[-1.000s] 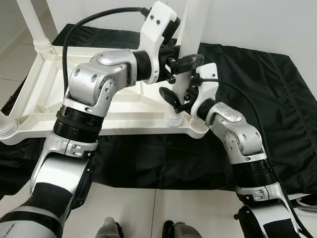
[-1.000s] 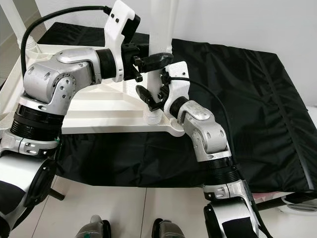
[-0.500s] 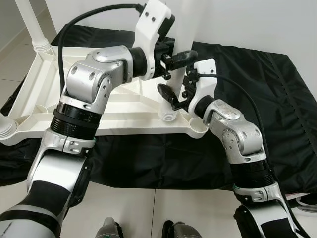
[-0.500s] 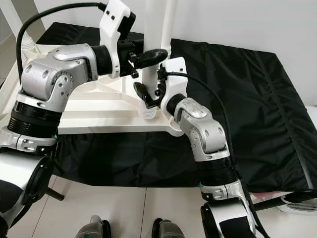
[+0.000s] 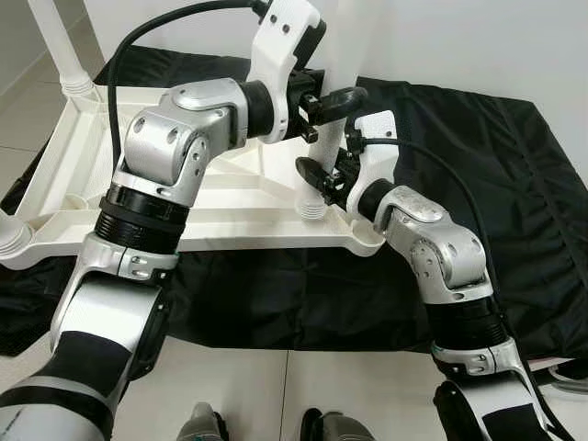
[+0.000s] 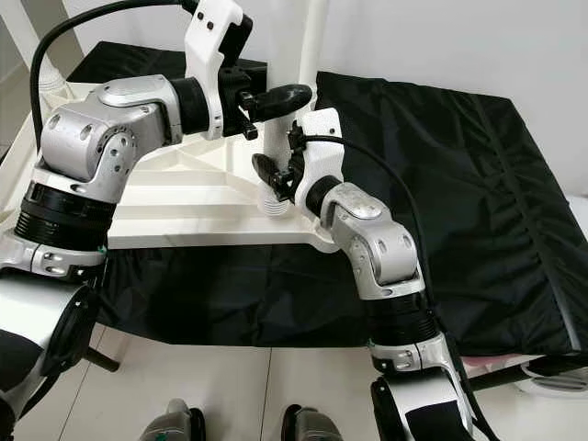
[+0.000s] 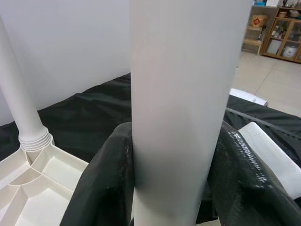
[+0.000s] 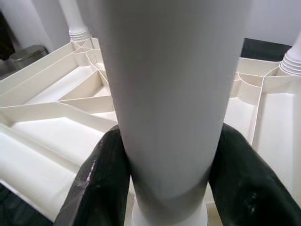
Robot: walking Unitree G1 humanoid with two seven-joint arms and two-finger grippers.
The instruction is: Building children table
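Left eye view: white plastic tabletop (image 5: pixel 55 197) lies upside down, ribbed underside up, on a black cloth (image 5: pixel 514 175) spread over a table on a pale tiled floor (image 5: pixel 276 386). A white table leg (image 5: pixel 338 55) is held upright beside the socket at the tabletop's near right corner. Left gripper (image 5: pixel 331 99) is closed around this leg partway up; right gripper (image 5: pixel 317 176) is closed around it lower down, just above its ribbed collar. A second leg (image 5: pixel 57 41) stands at the far left corner, and the threaded stub of a third (image 5: pixel 9 237) shows at the near left corner.

Right eye view: same layout. Both silver arms reach in toward the near right leg, left gripper above right. Black cloth runs off to the right, wrinkled.

Left wrist view: the leg stands between the two black fingers (image 7: pixel 101 188), both pressed against its sides. Beyond it, the far leg seated in the tabletop, black cloth, and a wooden shelf (image 7: pixel 277 28) in the background.

Right wrist view: fingers (image 8: pixel 101 183) grip the leg on both sides near its base. Ribbed tabletop compartments behind, with two more leg collars.
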